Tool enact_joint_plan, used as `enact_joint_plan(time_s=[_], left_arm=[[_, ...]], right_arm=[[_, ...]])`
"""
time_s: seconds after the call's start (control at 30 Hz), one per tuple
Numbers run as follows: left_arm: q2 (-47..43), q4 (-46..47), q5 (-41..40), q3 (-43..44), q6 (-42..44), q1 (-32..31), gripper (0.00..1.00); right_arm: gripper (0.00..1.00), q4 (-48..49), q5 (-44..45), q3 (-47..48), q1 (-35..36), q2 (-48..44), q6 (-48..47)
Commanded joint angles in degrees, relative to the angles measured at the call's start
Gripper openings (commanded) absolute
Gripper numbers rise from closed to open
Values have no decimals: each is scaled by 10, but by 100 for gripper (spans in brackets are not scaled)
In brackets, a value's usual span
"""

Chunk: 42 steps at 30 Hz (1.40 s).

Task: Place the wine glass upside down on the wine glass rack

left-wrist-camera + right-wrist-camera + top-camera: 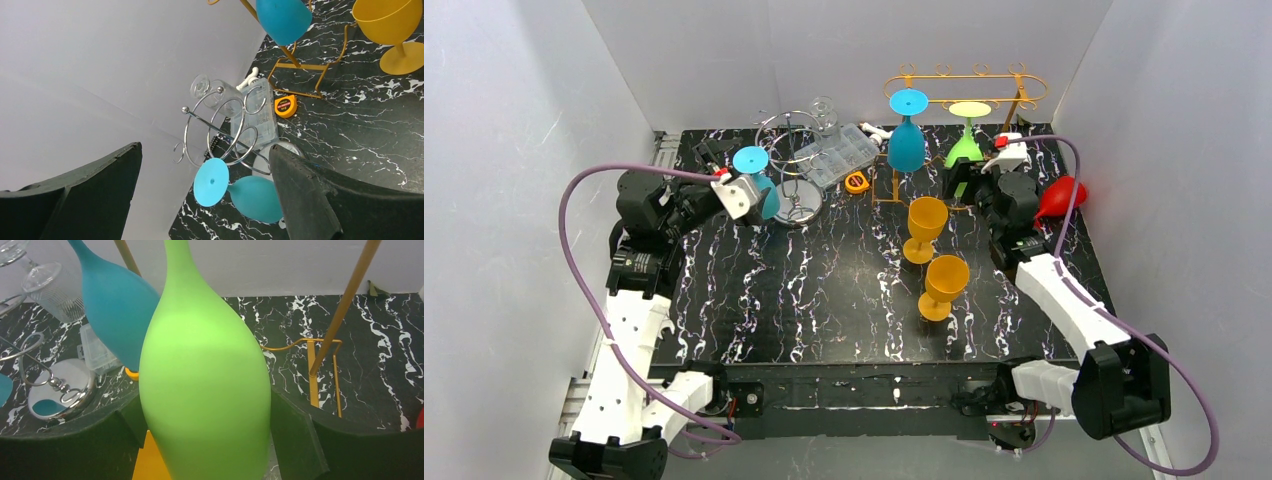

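The green wine glass (pixel 205 390) is held upside down with its foot not yet seated on the rails of the gold rack (pixel 344 305), at the rear of the tabletop (pixel 824 300). The right end effector (pixel 207 410) grips its bowl. The left end effector (pixel 205 150) stands open and empty. Treat this step as placing: seat the foot on the rails, spread the fingers, then withdraw level, clear of the bowl.

Tape measure (pixel 285 106) label too small to read
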Motion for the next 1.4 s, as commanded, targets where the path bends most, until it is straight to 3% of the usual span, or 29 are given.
enact_joint_plan(time_s=[0.0, 0.4, 1.1, 1.17, 1.23, 1.3, 1.37], left_arm=[[-13, 4, 7, -12, 11, -2, 98], [-13, -9, 9, -15, 25, -3, 98], [-18, -13, 10, -21, 43, -2, 98], [-18, -14, 11, -21, 42, -2, 98], [-18, -13, 12, -22, 40, -2, 98], [-19, -13, 13, -22, 40, -2, 98], [-19, -12, 14, -21, 40, -2, 98]], right_arm=[[54, 66, -15, 30, -9, 21, 12], [54, 92, -30, 33, -68, 36, 43], [53, 118, -51, 42, -91, 96, 62], [57, 117, -49, 41, -91, 100, 62], [71, 114, -50, 39, -91, 102, 62], [91, 110, -51, 39, -91, 102, 65], [98, 96, -55, 42, -91, 101, 65]])
